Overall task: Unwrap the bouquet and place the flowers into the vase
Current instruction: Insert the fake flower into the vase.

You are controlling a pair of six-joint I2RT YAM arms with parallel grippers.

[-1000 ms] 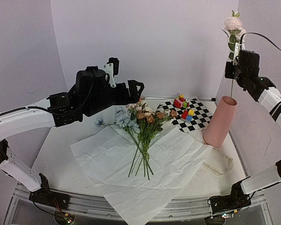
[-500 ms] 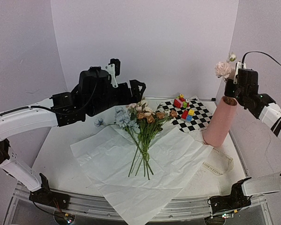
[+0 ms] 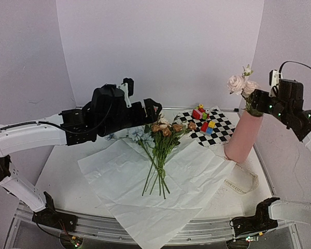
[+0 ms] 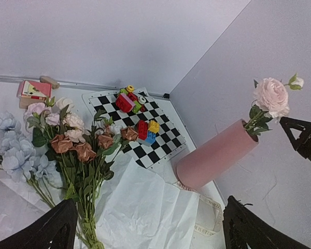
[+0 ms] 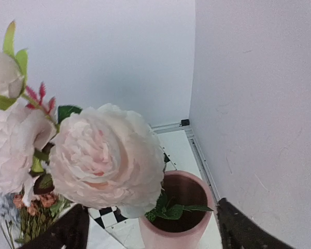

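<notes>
The right claw (image 3: pixel 258 99) stands wide. Its two dark fingers (image 5: pixel 67 231) are spread to either side of the round mouth of the vase (image 3: pixel 243 136), which sits directly beneath it, and they grip nothing. A pink rose stem (image 3: pixel 238 84) stands in the vase. Its leaves lie just inside the rim below the claw, and its blooms rise above the fingertips, on the side toward the other arm. In the right wrist view the largest bloom fills the space ahead of the open fingers, and a small green-cupped bud sits higher, off to one side.

The left claw (image 3: pixel 153 107) is also wide and empty, hovering above the table (image 3: pixel 62 171). Its fingers (image 4: pixel 52 228) frame the scene below. The bundle of flowers (image 3: pixel 163 134) lies under and slightly ahead of it, peach and cream heads pointing away from the claw and green stems running back beneath it. The bundle rests on the white paper (image 3: pixel 160 179), which lies opened out flat and creased. Pale blue blooms (image 4: pixel 15 153) lie touching the bundle on its outer side. Farther ahead of the left claw is a checkered mat (image 3: pixel 213 129) carrying small toy blocks (image 3: pixel 203 118), and the vase stands just beyond the mat, well apart from this claw.
</notes>
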